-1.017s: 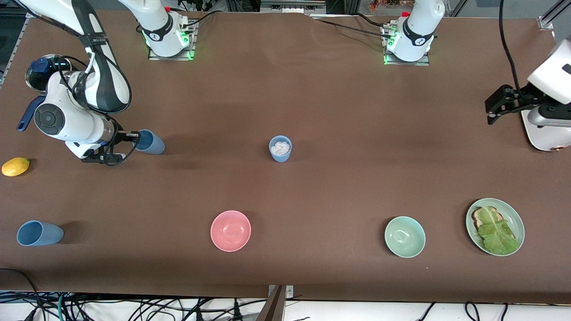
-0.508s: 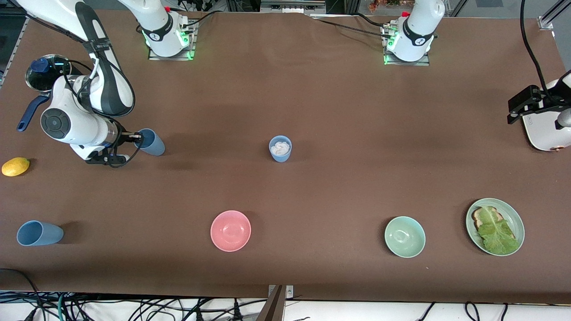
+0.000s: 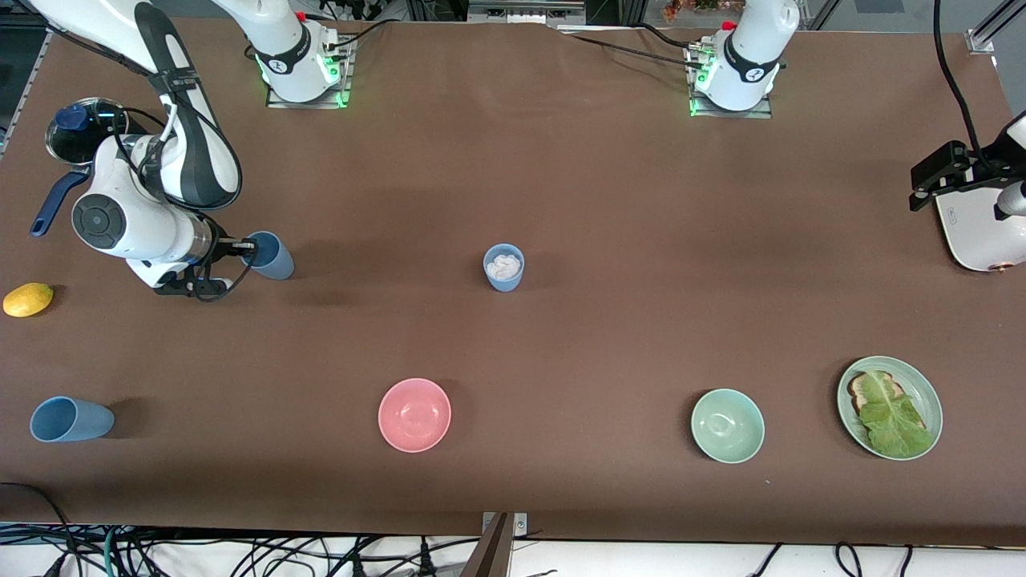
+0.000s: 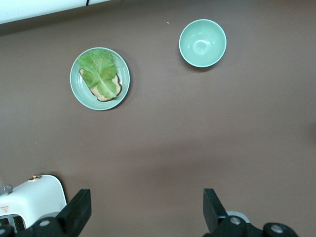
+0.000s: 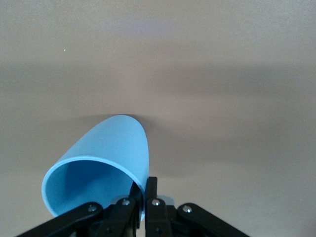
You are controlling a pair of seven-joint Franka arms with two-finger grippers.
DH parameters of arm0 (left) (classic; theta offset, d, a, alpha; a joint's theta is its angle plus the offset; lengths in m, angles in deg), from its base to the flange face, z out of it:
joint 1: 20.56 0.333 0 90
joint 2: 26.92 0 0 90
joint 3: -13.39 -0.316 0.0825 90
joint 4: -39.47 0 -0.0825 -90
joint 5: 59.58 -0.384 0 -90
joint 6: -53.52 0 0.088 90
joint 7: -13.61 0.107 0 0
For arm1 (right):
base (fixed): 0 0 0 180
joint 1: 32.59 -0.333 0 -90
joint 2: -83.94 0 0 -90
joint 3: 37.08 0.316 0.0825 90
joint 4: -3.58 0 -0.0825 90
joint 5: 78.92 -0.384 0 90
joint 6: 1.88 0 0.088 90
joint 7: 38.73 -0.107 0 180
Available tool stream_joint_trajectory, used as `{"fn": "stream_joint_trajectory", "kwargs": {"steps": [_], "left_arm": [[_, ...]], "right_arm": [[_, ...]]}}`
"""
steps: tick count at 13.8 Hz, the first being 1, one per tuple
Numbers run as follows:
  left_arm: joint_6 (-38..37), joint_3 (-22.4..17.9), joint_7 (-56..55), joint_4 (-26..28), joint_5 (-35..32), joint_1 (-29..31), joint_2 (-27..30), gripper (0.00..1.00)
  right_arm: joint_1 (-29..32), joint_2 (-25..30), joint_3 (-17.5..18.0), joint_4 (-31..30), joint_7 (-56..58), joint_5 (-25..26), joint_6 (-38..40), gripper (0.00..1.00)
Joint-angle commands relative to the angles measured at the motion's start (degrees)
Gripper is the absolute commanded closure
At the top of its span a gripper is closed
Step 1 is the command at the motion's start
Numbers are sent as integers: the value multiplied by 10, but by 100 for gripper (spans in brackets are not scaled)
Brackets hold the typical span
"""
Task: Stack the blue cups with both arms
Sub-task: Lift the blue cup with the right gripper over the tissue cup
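Since the earlier frames, the left gripper (image 3: 934,172) has drawn back toward the left arm's end of the table (image 3: 609,184), where it hangs over the brown surface beside a white appliance (image 3: 974,232); its fingers (image 4: 79,210) are spread wide with nothing between them. The right gripper (image 3: 240,250), little changed in position, pinches the rim of a tilted blue cup (image 3: 268,255) at the right arm's end of the table, its fingers (image 5: 150,190) pressed onto the cup wall (image 5: 106,158). A second blue cup (image 3: 70,419) lies on its side nearer the front camera at the same end. A third, upright blue cup (image 3: 503,267) holding something white stands near the table's middle. The pink bowl (image 3: 414,414), mint-green bowl (image 3: 727,425) and a plate with lettuce on toast (image 3: 890,407) line the near edge; a lemon (image 3: 28,299) rests close to the right arm.
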Motion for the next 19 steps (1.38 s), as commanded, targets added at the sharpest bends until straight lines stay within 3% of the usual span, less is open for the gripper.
{"fn": "stream_joint_trajectory", "kwargs": {"steps": [1,4,11,14,19], "left_arm": [[-6,-2,-9,25,14,0,25,0],[-7,-4,-13,25,14,0,26,0],[-13,-9,-31,25,15,0,26,0],[-14,-9,-34,25,27,0,26,0],[-24,-9,-62,24,32,-5,26,0]], "right_arm": [[-1,8,12,33,-3,-1,27,100],[-1,7,27,128,-5,-3,131,100],[-2,10,91,285,-44,-22,248,100],[-18,4,134,319,-130,-38,251,100],[-102,-30,140,369,-265,-40,244,100]]}}
